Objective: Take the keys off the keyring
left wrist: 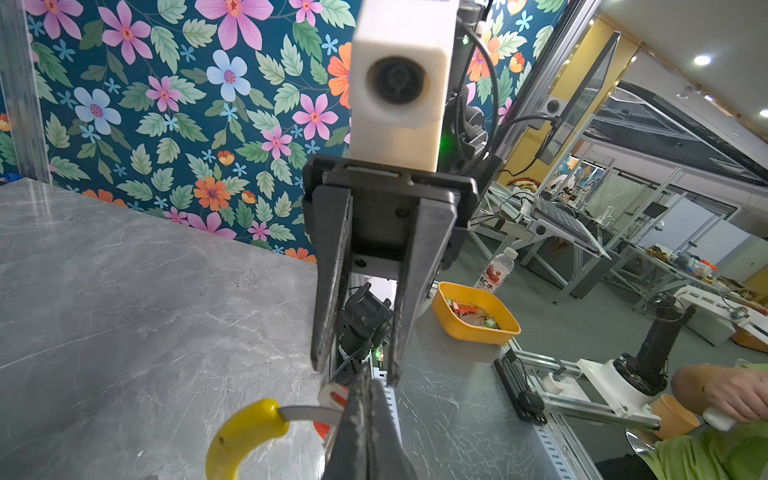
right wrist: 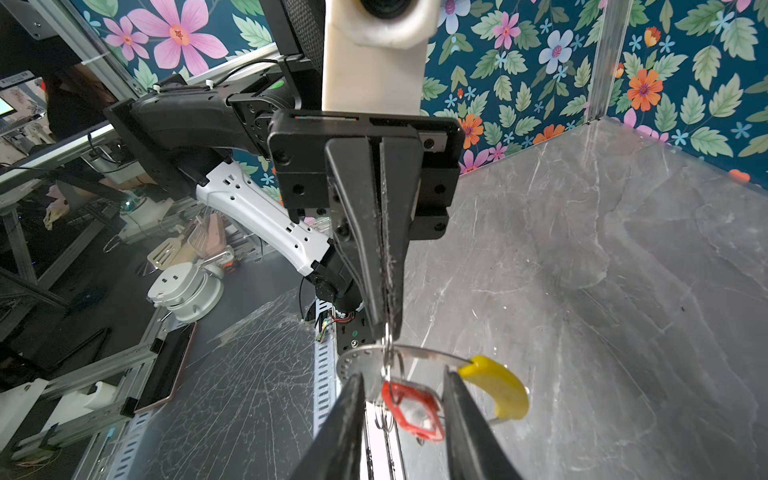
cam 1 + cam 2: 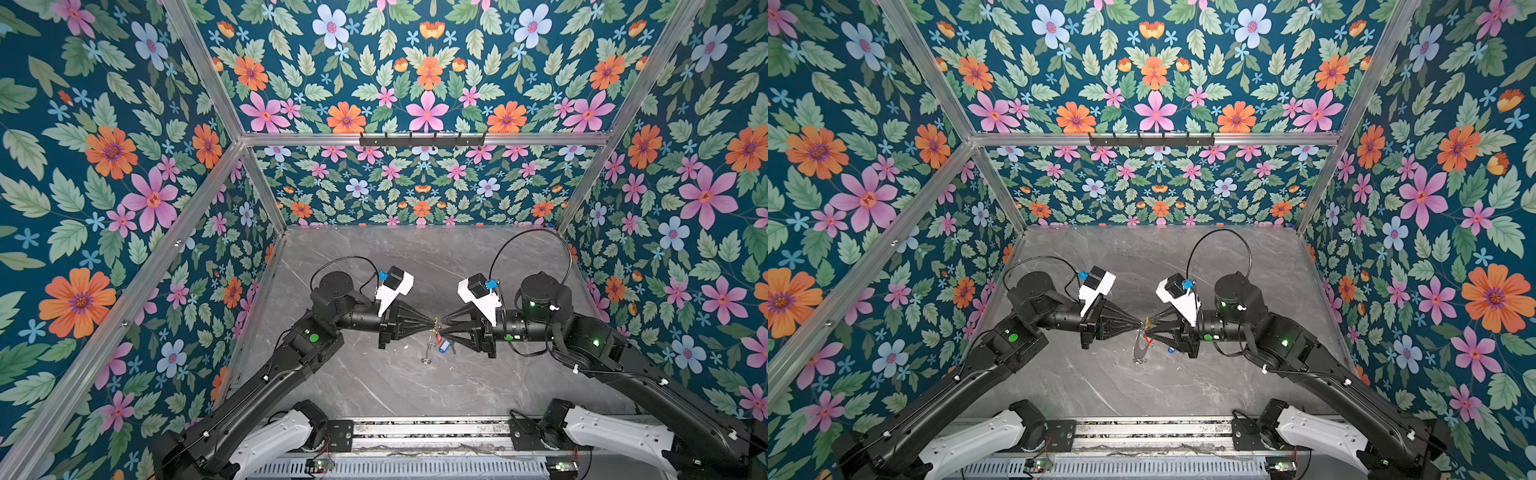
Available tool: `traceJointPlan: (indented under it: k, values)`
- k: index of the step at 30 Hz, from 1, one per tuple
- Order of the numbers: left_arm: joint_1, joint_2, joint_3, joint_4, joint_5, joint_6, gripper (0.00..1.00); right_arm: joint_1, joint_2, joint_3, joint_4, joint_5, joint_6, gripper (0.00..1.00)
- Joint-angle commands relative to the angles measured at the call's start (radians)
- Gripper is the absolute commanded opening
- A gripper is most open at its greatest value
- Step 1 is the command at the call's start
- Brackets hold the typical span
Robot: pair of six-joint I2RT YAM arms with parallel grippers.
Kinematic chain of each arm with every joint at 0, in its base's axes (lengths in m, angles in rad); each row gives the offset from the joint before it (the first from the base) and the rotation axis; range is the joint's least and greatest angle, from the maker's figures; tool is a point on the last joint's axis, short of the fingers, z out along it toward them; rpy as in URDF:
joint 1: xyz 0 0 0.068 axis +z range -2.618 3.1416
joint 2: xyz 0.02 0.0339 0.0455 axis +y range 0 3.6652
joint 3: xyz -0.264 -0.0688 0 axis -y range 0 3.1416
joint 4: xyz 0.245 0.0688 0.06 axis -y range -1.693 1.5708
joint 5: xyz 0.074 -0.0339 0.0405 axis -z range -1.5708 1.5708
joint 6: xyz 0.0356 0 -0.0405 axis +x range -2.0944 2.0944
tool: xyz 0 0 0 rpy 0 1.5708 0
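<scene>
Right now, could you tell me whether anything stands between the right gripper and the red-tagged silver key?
Nothing visible does. The silver key with the red plastic tag hangs between the fingers of the open right gripper. The left gripper is shut on the thin silver wire keyring beside it.

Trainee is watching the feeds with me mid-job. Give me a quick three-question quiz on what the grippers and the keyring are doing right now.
1. True or false: the left gripper is shut on the keyring.
2. What colour is the key tag between the right gripper's open jaws? A red, B blue, C green.
3. Fill in: the keyring's sleeve is ____.
Key: 1 true; 2 A; 3 yellow.
</scene>
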Motion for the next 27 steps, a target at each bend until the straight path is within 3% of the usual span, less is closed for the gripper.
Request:
traceJointPlan:
  k: [1,20,27]
  values:
    - [0.002,-0.002,-0.002,0.04,0.011,0.001,0.0,0.001,0.006,0.007,0.031,-0.016,0.007,0.26]
    - [0.002,-0.018,-0.008,0.051,-0.029,-0.001,0.0,0.001,0.018,0.003,0.021,-0.006,-0.002,0.0]
    - [0.002,-0.047,-0.05,0.169,-0.089,-0.076,0.0,0.001,0.016,-0.015,0.047,-0.012,0.004,0.0]
